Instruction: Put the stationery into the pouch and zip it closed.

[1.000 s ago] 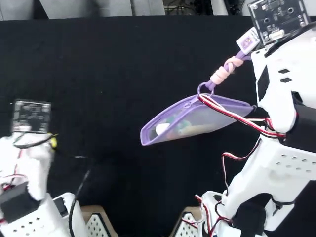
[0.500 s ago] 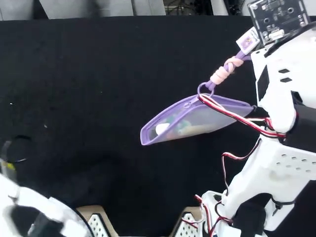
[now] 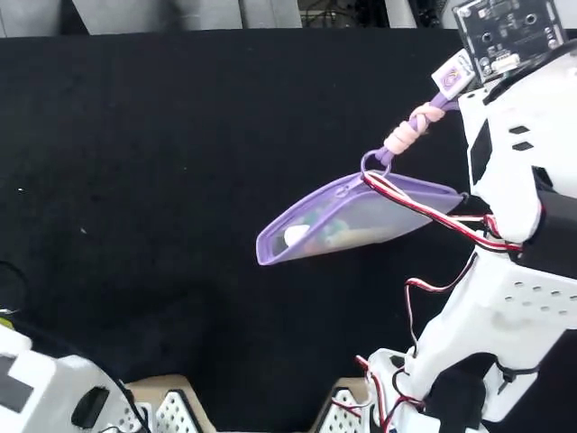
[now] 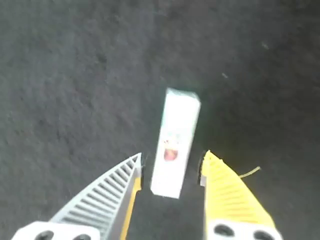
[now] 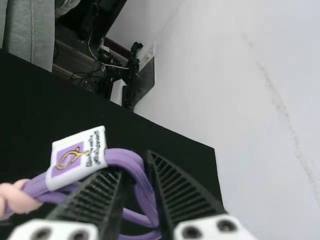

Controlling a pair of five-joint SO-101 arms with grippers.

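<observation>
From above, the purple pouch (image 3: 356,216) sits right of centre over the black table (image 3: 162,135), tilted with its low corner toward the middle. It is slung from a purple strap (image 3: 424,113) that climbs to the upper right, where the right arm (image 3: 523,180) stands. Pale shapes show through its side, so some stationery looks to be inside already. I cannot tell whether its low corner touches the table or whether the zip edge is parted. The left arm (image 3: 36,401) is tucked into the lower left corner, well apart from the pouch. In the left wrist view, the left gripper (image 4: 172,157) has its grey and yellow jaws close on either side of a white eraser (image 4: 175,140). They straddle its near end, and the far end pokes out over the cloth. In the right wrist view, the right gripper (image 5: 134,164) is pressed onto the strap just beside its label tag (image 5: 80,155), with a pink knot (image 5: 10,197) at the lower left edge. The job in hand, I'd say, is carrying that eraser across to the pouch. It would go best if the right arm holds the strap steady while the left brings the eraser end-first along the zip edge. The left should let go only once the eraser is well inside the mouth, or it may slide off the slanted side.
</observation>
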